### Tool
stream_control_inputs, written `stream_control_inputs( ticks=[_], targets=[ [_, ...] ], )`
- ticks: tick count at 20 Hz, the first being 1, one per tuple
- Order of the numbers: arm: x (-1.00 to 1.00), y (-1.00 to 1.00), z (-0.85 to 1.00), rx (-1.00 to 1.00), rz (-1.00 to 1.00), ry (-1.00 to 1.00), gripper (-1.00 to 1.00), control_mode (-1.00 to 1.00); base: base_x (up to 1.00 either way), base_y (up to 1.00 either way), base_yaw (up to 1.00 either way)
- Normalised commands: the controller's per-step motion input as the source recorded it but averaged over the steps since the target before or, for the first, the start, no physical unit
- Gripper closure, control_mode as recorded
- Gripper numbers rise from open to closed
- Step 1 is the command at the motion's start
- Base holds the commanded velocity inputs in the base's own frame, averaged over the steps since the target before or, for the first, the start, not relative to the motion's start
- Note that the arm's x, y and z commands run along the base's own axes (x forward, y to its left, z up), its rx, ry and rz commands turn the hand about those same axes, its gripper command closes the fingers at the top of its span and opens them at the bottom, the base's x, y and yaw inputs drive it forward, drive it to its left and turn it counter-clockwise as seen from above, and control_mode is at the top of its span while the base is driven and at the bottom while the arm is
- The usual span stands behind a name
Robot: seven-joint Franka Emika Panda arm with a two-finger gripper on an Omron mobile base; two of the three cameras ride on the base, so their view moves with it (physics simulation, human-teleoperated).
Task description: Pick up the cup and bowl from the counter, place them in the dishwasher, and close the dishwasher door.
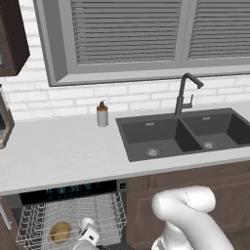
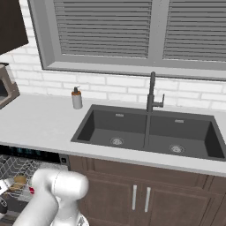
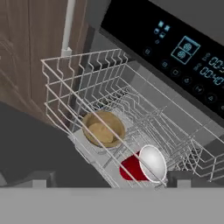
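Note:
The dishwasher (image 1: pixel 73 189) under the counter (image 1: pixel 58 151) stands open, its white wire rack (image 3: pixel 87 78) pulled out. Upright in the rack sits the tan bowl (image 3: pixel 103 129) (image 1: pixel 60 232) (image 2: pixel 19 180). Right beside it the red cup (image 3: pixel 144 164) lies on its side, white inside facing the hand camera; a sliver of its red shows in the right base view (image 2: pixel 31 190). My gripper (image 3: pixel 113 178) hovers just above the rack's near edge, open, with nothing between its fingertips. The dark grey dishwasher door (image 3: pixel 35 144) lies folded down beneath my hand.
A grey soap bottle (image 1: pixel 102 114) stands by the wall, left of the dark double sink (image 1: pixel 171 136) and its black faucet (image 1: pixel 183 95). Brown cabinets (image 2: pixel 141 198) flank the dishwasher. An appliance (image 2: pixel 5 90) sits at the counter's far left.

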Motion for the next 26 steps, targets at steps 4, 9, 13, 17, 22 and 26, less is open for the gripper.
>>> stream_control_inputs(
  ticks=[4, 9, 13, 17, 22, 26],
  targets=[
    [-0.66, 0.3, -0.25, -0.07, -0.08, -0.37, -1.0, -1.0, 0.0, 0.0, 0.0],
    [-0.4, 0.39, -0.29, -0.13, -0.12, -0.21, -1.0, -1.0, 0.0, 0.0, 0.0],
    [-0.03, 0.57, -0.6, -0.26, 0.0, 0.0, -1.0, -1.0, 0.0, 0.0, 0.0],
    [-0.01, 0.51, -0.78, -0.27, 0.0, -0.02, -1.0, -1.0, 0.0, 0.0, 0.0],
    [0.01, 0.27, -1.0, -0.25, 0.0, -0.13, -1.0, -1.0, 0.0, 0.0, 0.0],
    [0.08, 0.17, -1.0, -0.27, -0.01, -0.19, -1.0, -1.0, 0.0, 0.0, 0.0]
  ],
)
